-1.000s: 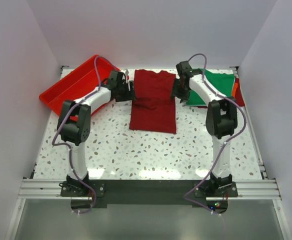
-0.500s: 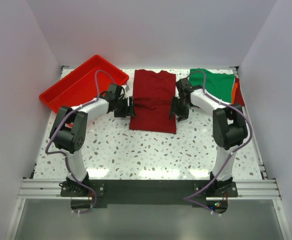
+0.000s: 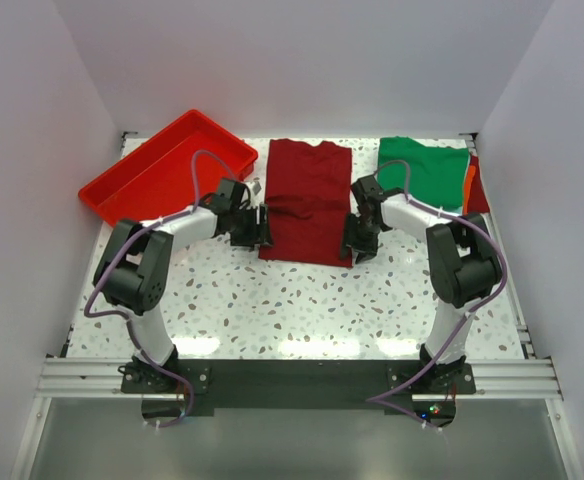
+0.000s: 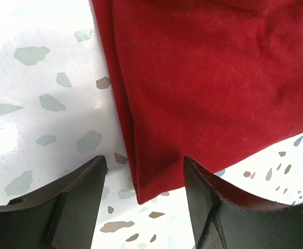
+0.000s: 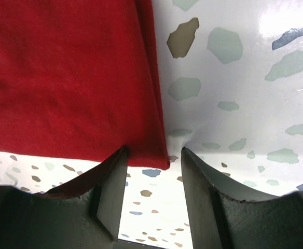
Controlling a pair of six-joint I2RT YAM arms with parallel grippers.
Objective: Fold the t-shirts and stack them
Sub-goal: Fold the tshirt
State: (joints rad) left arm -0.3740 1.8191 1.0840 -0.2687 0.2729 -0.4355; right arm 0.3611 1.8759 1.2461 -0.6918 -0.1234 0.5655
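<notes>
I see the folded dark red cloth t-shirt [image 3: 307,200] lying flat at mid-far on the speckled table [image 3: 302,300]. The left fingers [image 4: 92,176] stand apart, straddling its near-left corner. The right fingers [image 5: 115,171] stand apart astride its near-right corner edge. Bare table lies open nearward. The bright green cloth t-shirt [image 3: 424,165] lies far right.

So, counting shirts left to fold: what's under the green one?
An orange edge and a red edge poke out right of the green shirt; whatever else lies beneath is hidden.
</notes>
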